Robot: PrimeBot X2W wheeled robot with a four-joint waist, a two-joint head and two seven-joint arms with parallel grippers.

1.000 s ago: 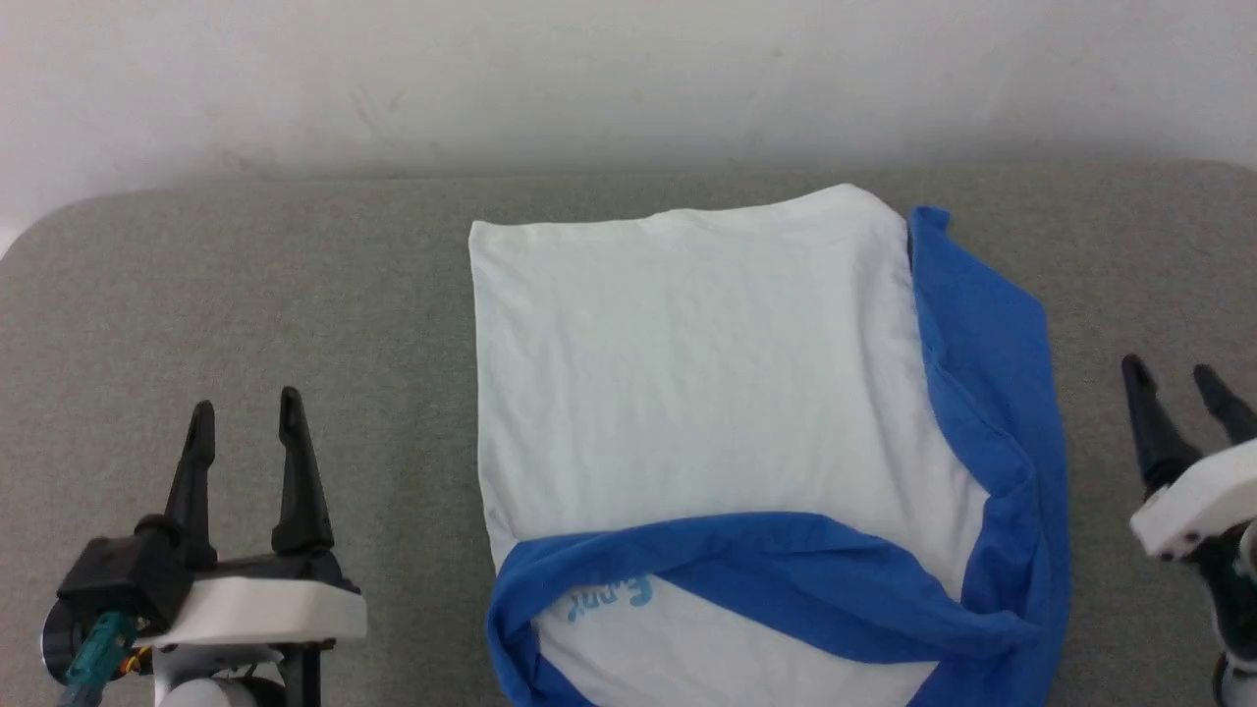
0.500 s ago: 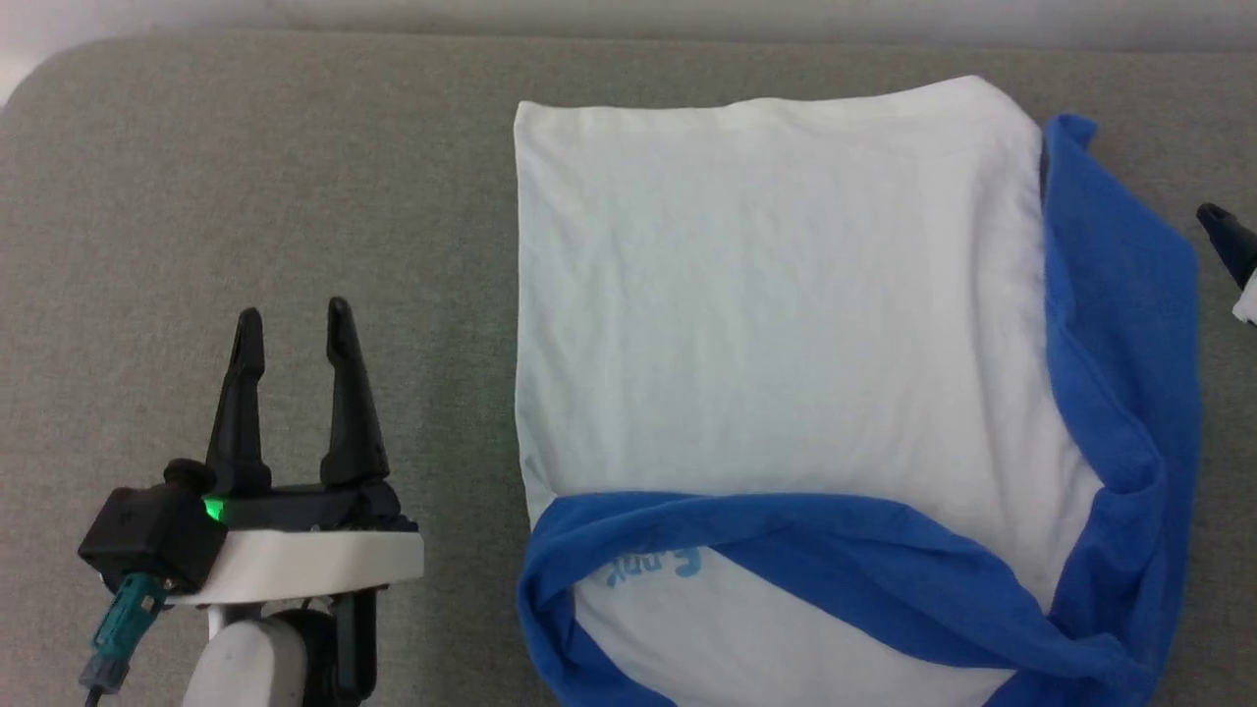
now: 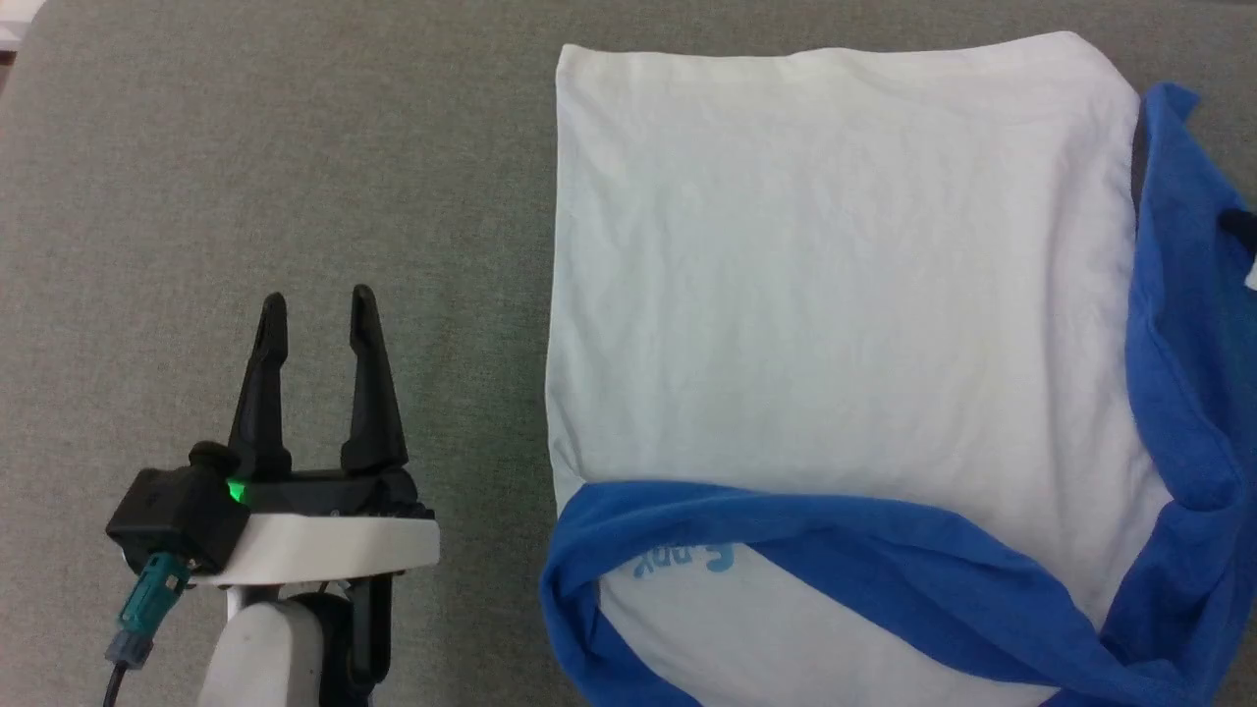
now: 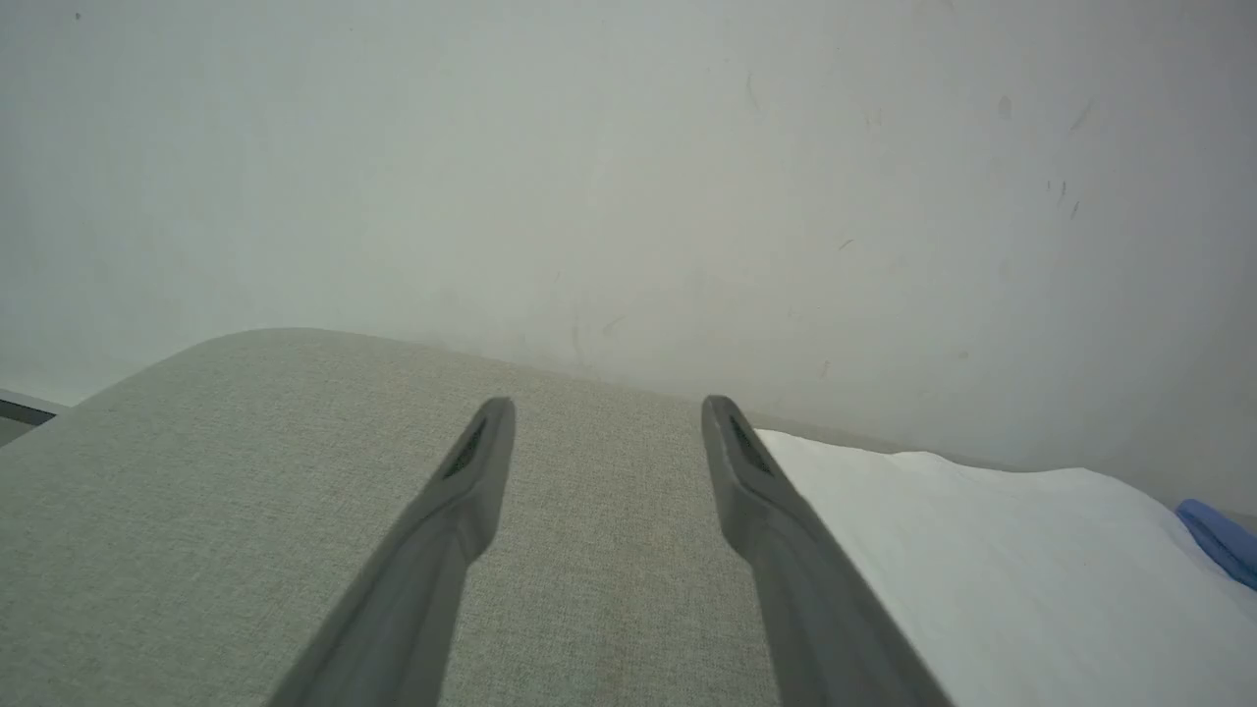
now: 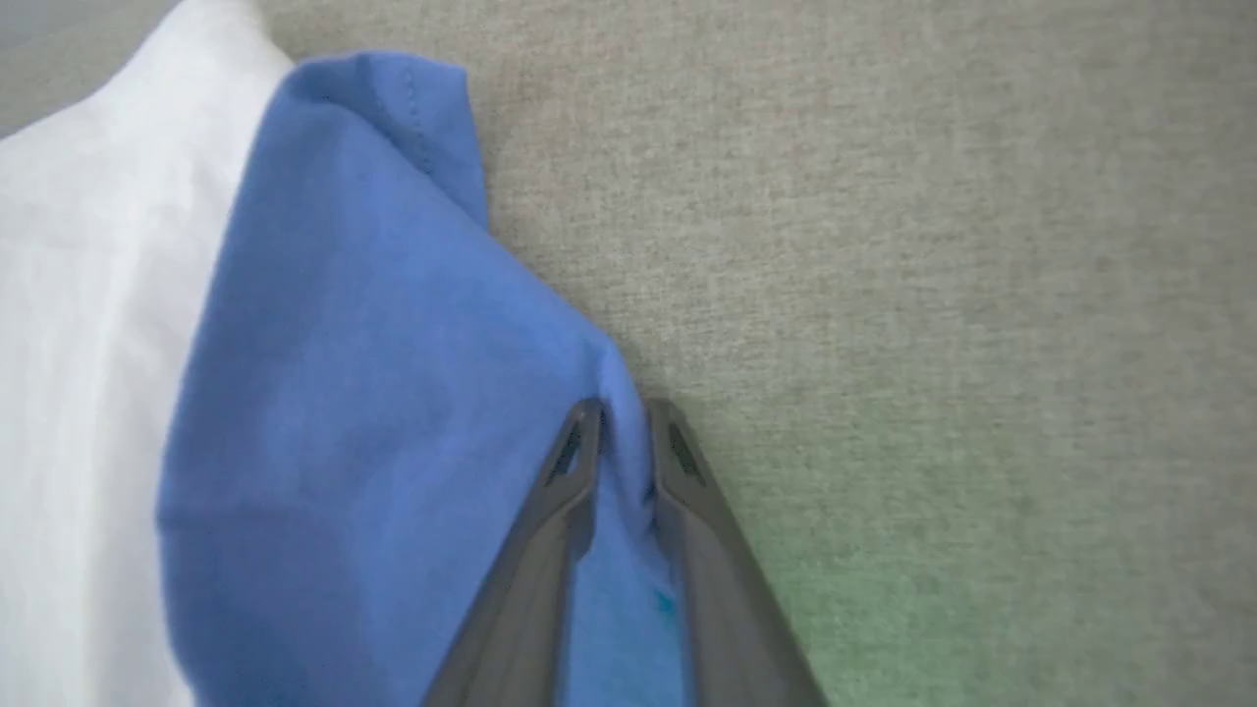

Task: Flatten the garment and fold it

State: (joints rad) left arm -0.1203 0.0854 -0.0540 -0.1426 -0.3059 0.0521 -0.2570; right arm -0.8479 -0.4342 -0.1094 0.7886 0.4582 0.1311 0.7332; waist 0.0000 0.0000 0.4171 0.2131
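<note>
The garment [image 3: 835, 275] lies on the grey padded surface, its white body spread flat. One blue sleeve [image 3: 835, 560] is folded across its near end and the other runs down its right edge. In the right wrist view my right gripper [image 5: 626, 407] has its fingers drawn close together, pinching the outer edge of the blue sleeve [image 5: 344, 344]. A dark part of the gripper shows over that sleeve in the head view. My left gripper [image 3: 317, 299] hovers open over bare surface to the left of the garment, holding nothing. Its wrist view shows the left gripper [image 4: 606, 407] open beside the white cloth [image 4: 982, 550].
The grey padded surface [image 3: 245, 147] stretches wide to the left of the garment, with its rounded corner at the far left. A pale wall [image 4: 628, 147] rises right behind its far edge.
The head camera has tilted down and closer, shifting the whole picture. My right gripper has come in over the garment's right blue sleeve and closed on its edge. The left gripper stays open.
</note>
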